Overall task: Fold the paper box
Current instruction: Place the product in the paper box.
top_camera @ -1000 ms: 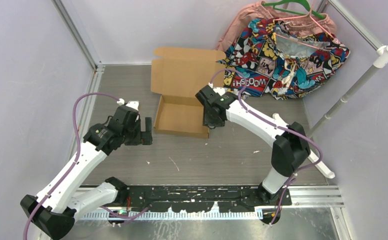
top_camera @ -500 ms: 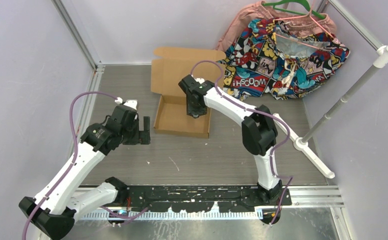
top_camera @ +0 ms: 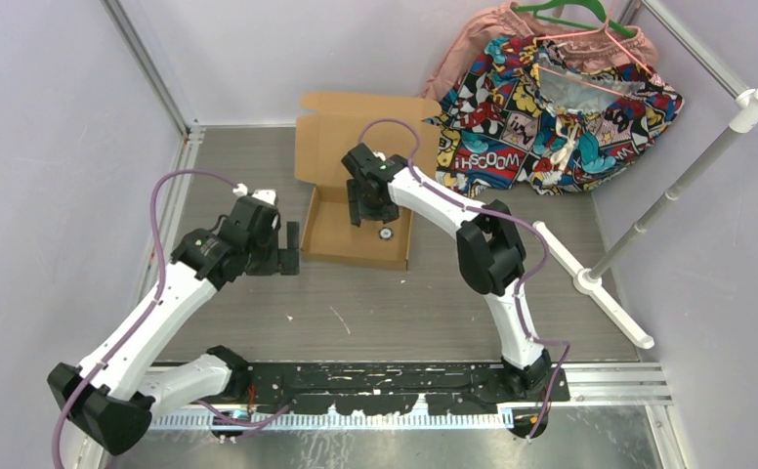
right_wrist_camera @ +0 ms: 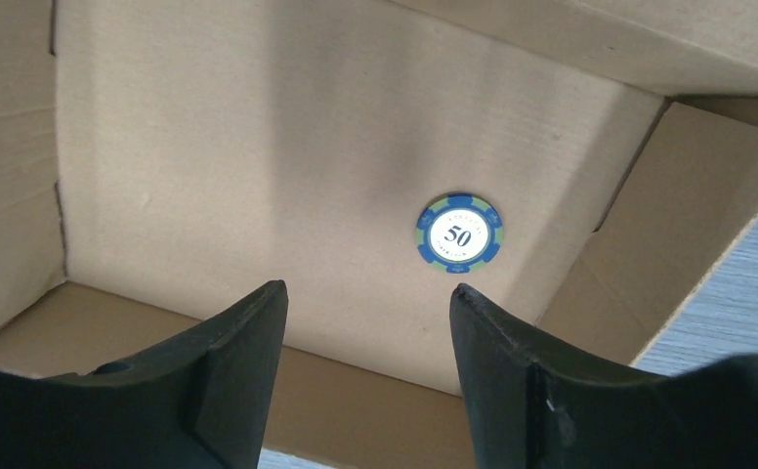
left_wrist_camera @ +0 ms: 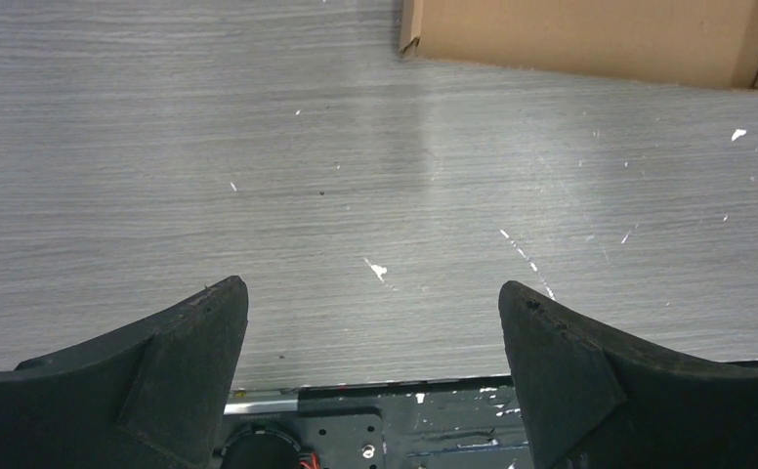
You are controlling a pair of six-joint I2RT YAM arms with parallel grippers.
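The left gripper (top_camera: 288, 250) hangs with jaws spread wide and empty over the grey table (top_camera: 404, 303), just left of the paper box (top_camera: 339, 230); the box sits left of centre, tray mouth up, long axis left to right, lid flap raised on its far side; the right gripper (top_camera: 369, 209) hovers over the tray, jaws parted, gripping nothing; on the tray floor lies a blue-and-green chip (right_wrist_camera: 459, 234) marked "50".

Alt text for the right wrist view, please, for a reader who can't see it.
A blue-and-green chip marked 50 lies flat on the floor of the open paper box. The right hand hangs above, black fingers apart and empty; grey table shows at the lower right.
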